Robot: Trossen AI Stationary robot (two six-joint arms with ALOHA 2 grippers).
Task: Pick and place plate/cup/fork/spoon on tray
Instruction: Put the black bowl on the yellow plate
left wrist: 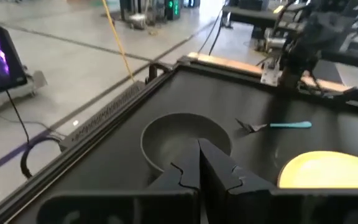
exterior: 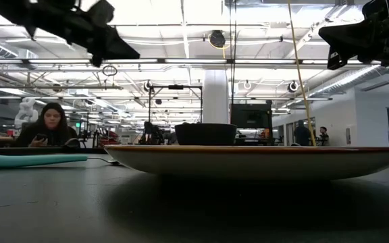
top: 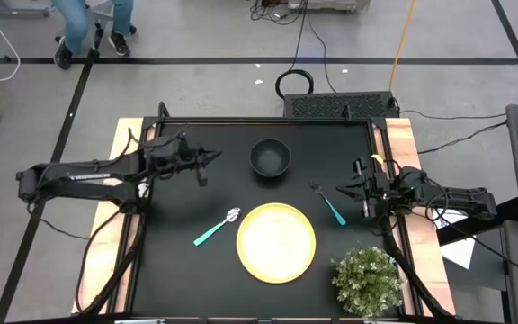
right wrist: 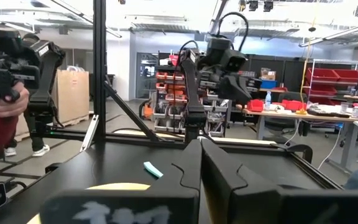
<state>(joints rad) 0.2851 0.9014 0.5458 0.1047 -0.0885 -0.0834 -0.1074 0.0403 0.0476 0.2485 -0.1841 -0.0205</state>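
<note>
Count: one tray (top: pixel 276 241), one cup (top: pixel 270 157), one fork (top: pixel 328 203), one spoon (top: pixel 217 228), plus one potted plant (top: pixel 368 279) at lower right of the high view.

Tray sits bottom-centre of the table, nothing on it. Cup is upper-centre, above the tray, apart from it, and looks empty in the left wrist view. Spoon lies just left of the tray, fork just right; neither on it.

Left gripper (top: pixel 207 165) hovers left of the cup, fingers pressed together, holding nothing. Right gripper (top: pixel 343 190) is at the right edge near the fork, fingers also together, empty.
</note>
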